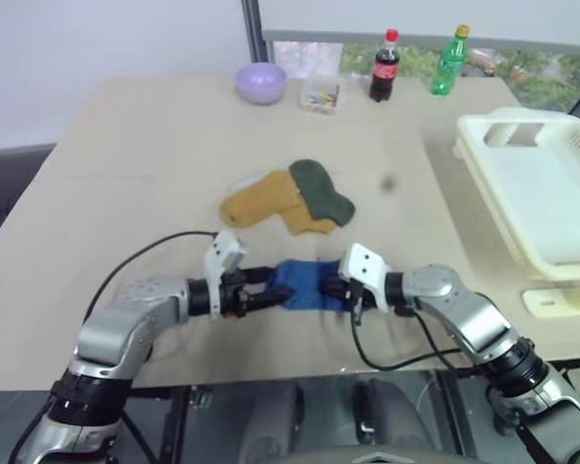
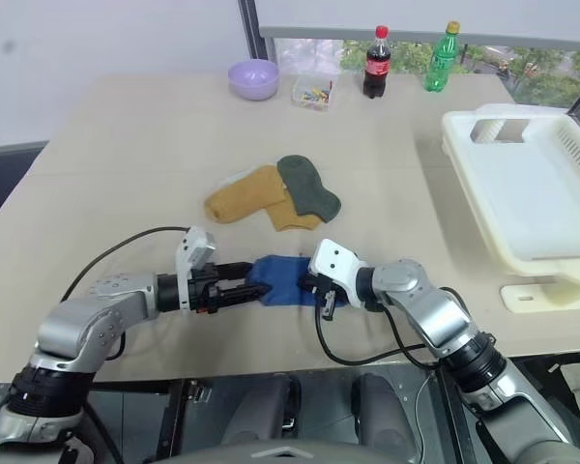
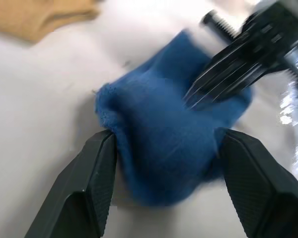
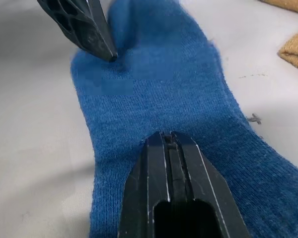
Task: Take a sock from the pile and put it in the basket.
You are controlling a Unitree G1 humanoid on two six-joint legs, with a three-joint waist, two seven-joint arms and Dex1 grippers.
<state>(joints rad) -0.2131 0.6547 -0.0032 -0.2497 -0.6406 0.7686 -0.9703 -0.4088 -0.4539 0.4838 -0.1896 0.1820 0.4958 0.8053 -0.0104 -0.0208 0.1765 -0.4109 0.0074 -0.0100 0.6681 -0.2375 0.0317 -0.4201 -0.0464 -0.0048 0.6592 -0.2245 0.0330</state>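
A royal blue sock (image 1: 304, 285) lies near the table's front edge, apart from the pile. The pile is mustard, dark green and whitish socks farther back. My left gripper (image 3: 165, 136) is open, its fingers (image 3: 99, 173) on either side of the sock's bunched end. My right gripper (image 4: 171, 136) comes in from the other side, shut, its tips pressed on top of the blue sock (image 4: 154, 89); no fabric shows between them. The cream-white basket (image 1: 551, 208) stands at the table's right edge, nothing in it.
Along the far edge stand a lilac bowl (image 1: 261, 82), a small clear box (image 1: 321, 97), a cola bottle (image 1: 384, 66) and a green bottle (image 1: 449, 61). A white plastic piece (image 1: 561, 302) lies in front of the basket. The table's front edge is just in front of both grippers.
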